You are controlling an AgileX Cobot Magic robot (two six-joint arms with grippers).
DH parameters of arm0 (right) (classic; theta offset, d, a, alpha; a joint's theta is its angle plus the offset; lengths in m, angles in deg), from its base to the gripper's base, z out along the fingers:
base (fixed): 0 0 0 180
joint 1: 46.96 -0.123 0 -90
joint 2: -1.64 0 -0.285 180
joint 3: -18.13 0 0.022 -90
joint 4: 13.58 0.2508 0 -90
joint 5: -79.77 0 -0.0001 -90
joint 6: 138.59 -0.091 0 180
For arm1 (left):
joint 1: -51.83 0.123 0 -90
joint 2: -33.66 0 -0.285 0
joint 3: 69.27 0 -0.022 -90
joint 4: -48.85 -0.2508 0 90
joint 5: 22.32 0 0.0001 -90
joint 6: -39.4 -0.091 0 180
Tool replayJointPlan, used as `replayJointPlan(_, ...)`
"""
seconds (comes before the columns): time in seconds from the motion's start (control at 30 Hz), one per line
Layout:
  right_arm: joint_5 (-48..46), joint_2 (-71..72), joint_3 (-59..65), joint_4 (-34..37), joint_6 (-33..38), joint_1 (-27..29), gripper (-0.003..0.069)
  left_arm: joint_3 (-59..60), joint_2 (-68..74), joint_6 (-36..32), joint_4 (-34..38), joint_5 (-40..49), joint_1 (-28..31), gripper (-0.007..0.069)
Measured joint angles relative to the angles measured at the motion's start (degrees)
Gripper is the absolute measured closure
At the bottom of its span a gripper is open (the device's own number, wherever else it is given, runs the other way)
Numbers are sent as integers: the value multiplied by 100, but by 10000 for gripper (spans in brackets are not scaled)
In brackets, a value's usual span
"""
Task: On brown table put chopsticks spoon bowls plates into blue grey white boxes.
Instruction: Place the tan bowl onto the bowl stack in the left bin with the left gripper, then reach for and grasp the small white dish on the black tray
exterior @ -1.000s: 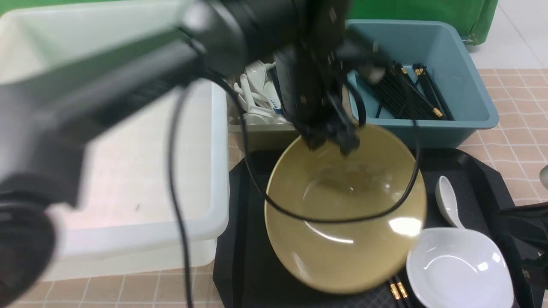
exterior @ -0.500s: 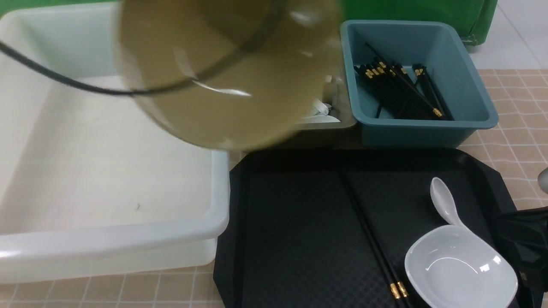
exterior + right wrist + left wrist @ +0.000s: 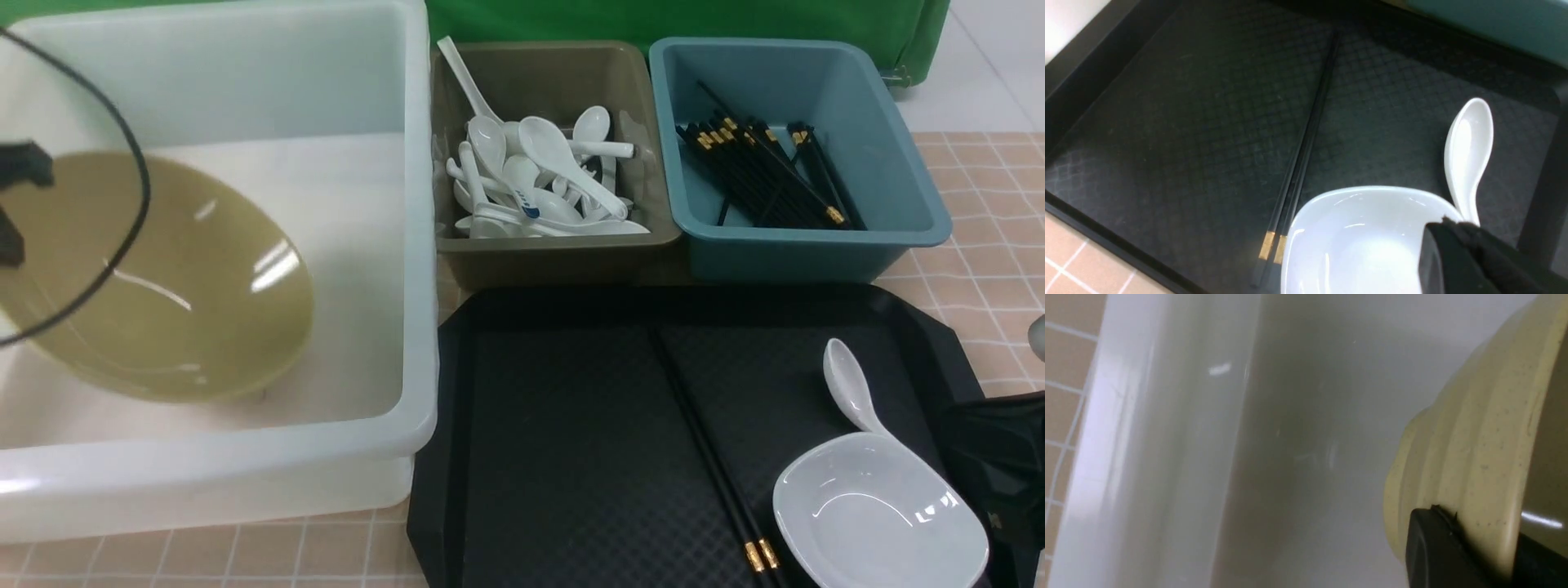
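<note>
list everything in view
tub: 1, white, table's left
yellow bowl: 1, mustard, tilted in tub
grey bin: 1, olive-grey, behind tray
spoons: many, white, in grey bin
blue bin: 1, teal, beside grey bin
chopsticks: many, black-gold, in blue bin
tray: 1, black, front right
chopstick pair: 1, black-gold, on tray
spoon: 1, white, on tray
white bowl: 1, white, on tray
table: 1, brown tiled, underneath
left hand: 1, black, shut on yellow bowl
right hand: 1, black, shut by white bowl
</note>
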Motion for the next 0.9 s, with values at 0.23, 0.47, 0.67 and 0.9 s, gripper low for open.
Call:
replayJointPlan(0.23, 0, 0, 0, 0, 0, 0, 610, 466, 0, 577, -614, -591, 0, 610)
replayJointPlan(0.47, 0, 0, 0, 0, -7, 0, 610, 472, -7, 1539, -1603, -833, 0, 411)
replayJointPlan(0.67, 26, 0, 5, 0, -7, 0, 610, 472, -177, 1589, -1508, -751, -6, 271)
replayJointPlan(0.9, 194, 0, 81, 0, -12, 0, 610, 472, -351, 459, -181, -847, -359, 356)
